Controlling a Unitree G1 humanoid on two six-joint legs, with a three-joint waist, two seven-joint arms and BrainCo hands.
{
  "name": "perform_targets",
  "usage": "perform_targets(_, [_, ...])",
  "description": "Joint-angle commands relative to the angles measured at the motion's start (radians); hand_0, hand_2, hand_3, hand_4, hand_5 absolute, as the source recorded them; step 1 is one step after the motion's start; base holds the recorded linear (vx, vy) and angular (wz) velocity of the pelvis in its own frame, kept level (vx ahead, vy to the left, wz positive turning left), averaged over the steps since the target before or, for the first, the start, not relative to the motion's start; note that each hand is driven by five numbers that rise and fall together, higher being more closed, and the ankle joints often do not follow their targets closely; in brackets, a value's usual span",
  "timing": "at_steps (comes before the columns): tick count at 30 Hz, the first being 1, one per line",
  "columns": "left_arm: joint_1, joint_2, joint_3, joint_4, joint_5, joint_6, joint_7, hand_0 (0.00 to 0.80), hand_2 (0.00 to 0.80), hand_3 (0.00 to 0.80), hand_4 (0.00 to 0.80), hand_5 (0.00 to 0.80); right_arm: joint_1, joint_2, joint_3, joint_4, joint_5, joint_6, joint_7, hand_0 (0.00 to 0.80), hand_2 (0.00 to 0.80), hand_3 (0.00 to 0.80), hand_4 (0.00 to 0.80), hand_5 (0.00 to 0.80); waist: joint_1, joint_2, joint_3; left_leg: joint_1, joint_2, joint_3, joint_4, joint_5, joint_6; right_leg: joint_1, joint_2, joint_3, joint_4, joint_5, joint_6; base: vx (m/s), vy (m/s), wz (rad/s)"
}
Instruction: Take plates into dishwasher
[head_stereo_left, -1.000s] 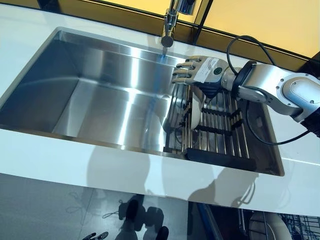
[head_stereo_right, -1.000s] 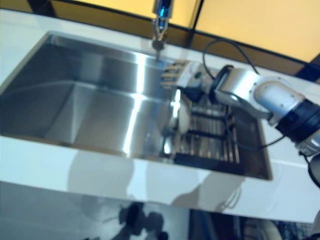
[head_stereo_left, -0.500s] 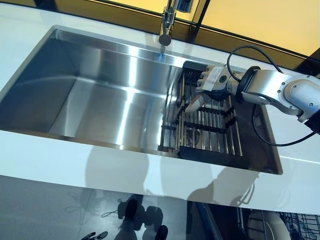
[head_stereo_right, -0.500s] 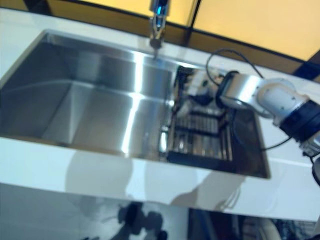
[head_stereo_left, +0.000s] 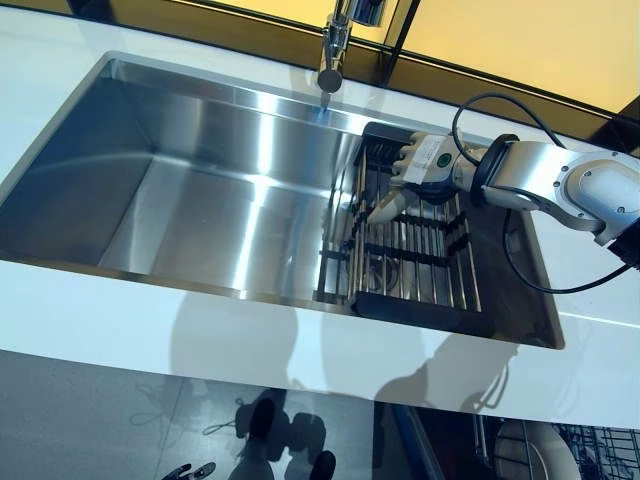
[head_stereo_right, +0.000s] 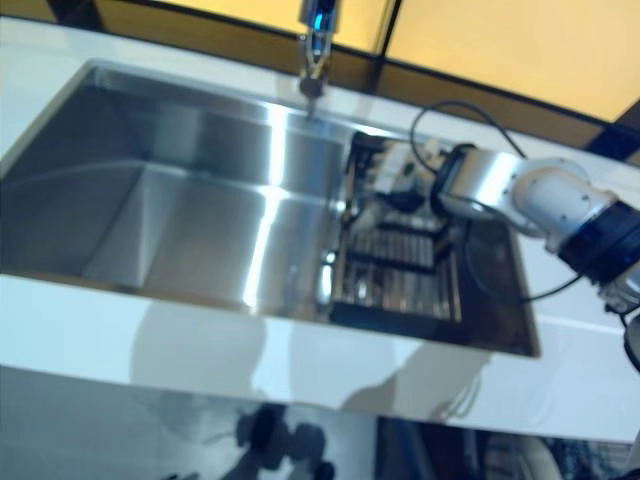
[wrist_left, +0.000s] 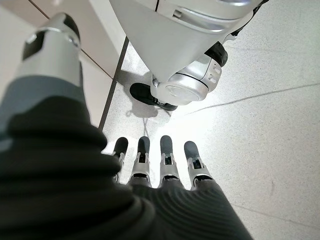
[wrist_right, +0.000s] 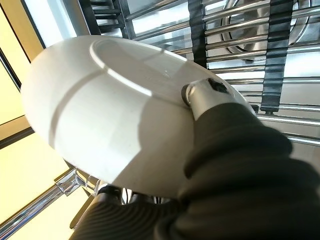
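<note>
A white plate (wrist_right: 107, 125) is in my right hand (head_stereo_left: 425, 160), over the far end of the dish rack (head_stereo_left: 420, 265) in the right part of the sink. In the right wrist view my thumb (wrist_right: 202, 95) presses on the plate's underside; the fingers are hidden behind it. In the left eye view the plate shows as a tilted pale edge (head_stereo_left: 386, 205) under the hand. My left hand (wrist_left: 165, 167) hangs at my side above the floor, fingers straight and empty.
The steel sink basin (head_stereo_left: 190, 190) lies left of the rack, with the faucet (head_stereo_left: 335, 45) behind it. A white counter (head_stereo_left: 150, 320) runs along the front. An open dishwasher basket (head_stereo_left: 580, 445) shows at the lower right, below the counter.
My right hand moved level across the rack and closed on the plate that stood upright in it. The plate now tilts in the hand.
</note>
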Motion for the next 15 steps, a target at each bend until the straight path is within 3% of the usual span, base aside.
perform_targets(1, [0.026, 0.02, 0.012, 0.001, -0.002, -0.018, -0.006, 0.0, 0.0, 0.0, 0.0, 0.0, -0.058, -0.02, 0.013, 0.02, 0.021, 0.034, -0.036, 0.8, 0.8, 0.8, 0.8, 0.8, 0.011, -0.038, -0.051, 0.089, 0.052, 0.058, -0.004, -0.102, -0.069, -0.056, -0.071, 0.014, -0.003, 0.127, 0.124, 0.0, 0.0, 0.0])
perform_targets(7, [0.03, 0.013, 0.021, 0.011, 0.013, -0.016, 0.007, 0.0, 0.0, 0.0, 0.0, 0.0, -0.076, -0.041, 0.021, 0.054, 0.002, 0.036, -0.061, 0.8, 0.8, 0.8, 0.8, 0.8, -0.009, -0.049, -0.098, 0.117, 0.059, 0.078, -0.004, -0.113, -0.071, -0.039, -0.063, 0.027, -0.003, 0.123, 0.127, -0.002, 0.001, -0.03])
perform_targets(15, [0.053, -0.019, 0.035, 0.015, 0.036, -0.014, 0.024, 0.0, 0.0, 0.0, 0.0, 0.0, -0.091, -0.082, 0.008, 0.103, -0.005, 0.038, -0.11, 0.8, 0.8, 0.8, 0.8, 0.8, -0.043, -0.038, -0.185, 0.175, 0.065, 0.114, -0.004, -0.138, -0.069, -0.004, -0.059, 0.063, -0.003, 0.11, 0.13, 0.011, 0.022, -0.14])
